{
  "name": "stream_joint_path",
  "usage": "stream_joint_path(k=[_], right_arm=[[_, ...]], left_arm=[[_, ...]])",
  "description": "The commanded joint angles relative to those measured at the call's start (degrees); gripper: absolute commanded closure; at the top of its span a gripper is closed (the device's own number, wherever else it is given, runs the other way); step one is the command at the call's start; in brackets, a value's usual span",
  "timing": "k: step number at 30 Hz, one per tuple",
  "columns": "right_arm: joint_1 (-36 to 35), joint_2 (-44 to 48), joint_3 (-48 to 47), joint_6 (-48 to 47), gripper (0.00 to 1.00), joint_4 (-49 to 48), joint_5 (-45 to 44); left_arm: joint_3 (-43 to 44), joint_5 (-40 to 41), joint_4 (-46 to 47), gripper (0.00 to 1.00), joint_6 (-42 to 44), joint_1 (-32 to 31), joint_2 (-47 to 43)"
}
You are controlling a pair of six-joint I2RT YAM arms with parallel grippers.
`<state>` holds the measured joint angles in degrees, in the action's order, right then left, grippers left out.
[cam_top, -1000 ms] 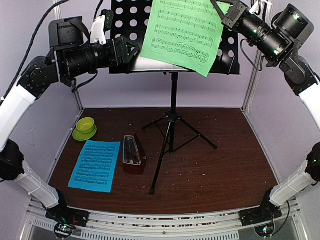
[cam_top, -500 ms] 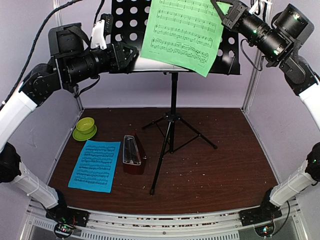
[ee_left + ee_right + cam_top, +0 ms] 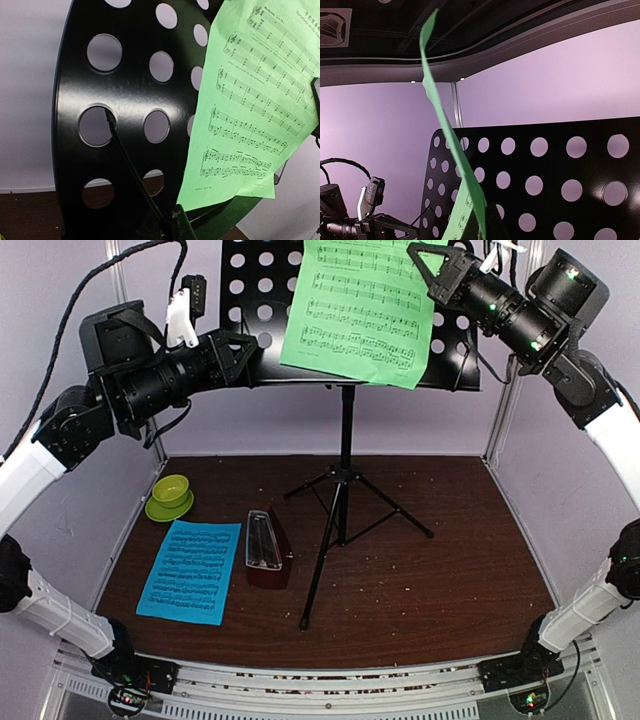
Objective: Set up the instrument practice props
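Note:
The black tripod music stand [image 3: 343,490] stands mid-table, its hole-punched desk [image 3: 262,300] at the top. The green sheet [image 3: 360,310] hangs tilted in front of the desk. My right gripper [image 3: 428,268] is shut on the sheet's upper right edge; the right wrist view shows the sheet [image 3: 465,180] edge-on between my jaws [image 3: 487,230]. My left gripper [image 3: 250,352] is shut on the stand's thin black page-holder arm, also in the left wrist view [image 3: 167,227]. The blue sheet [image 3: 190,570] lies flat at the front left. The reddish-brown metronome [image 3: 266,547] stands beside it.
A small lime-green bowl [image 3: 171,496] sits at the left, behind the blue sheet. The stand's three legs spread over the table's middle. Enclosure walls and corner posts close in the back and sides.
My left arm has shifted slightly to the left, still at the desk's edge. My right gripper has moved a little left with the green sheet, which now hangs slightly straighter.

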<state>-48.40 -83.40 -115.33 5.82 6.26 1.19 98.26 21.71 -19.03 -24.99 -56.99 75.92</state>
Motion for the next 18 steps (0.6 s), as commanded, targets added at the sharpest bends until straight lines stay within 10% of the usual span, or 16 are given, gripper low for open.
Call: stream_joint_path(k=[1, 18], right_arm=[[0.41, -0.7, -2.06, -0.57, 1.0, 0.33, -1.06], [0.43, -2.2, -2.71, -0.46, 1.0, 1.38, -2.33]], left_arm=[[-2.13, 0.37, 4.95, 0.96, 2.49, 0.13, -2.56], [-9.48, -0.63, 7.34, 0.81, 1.64, 0.06, -6.04]])
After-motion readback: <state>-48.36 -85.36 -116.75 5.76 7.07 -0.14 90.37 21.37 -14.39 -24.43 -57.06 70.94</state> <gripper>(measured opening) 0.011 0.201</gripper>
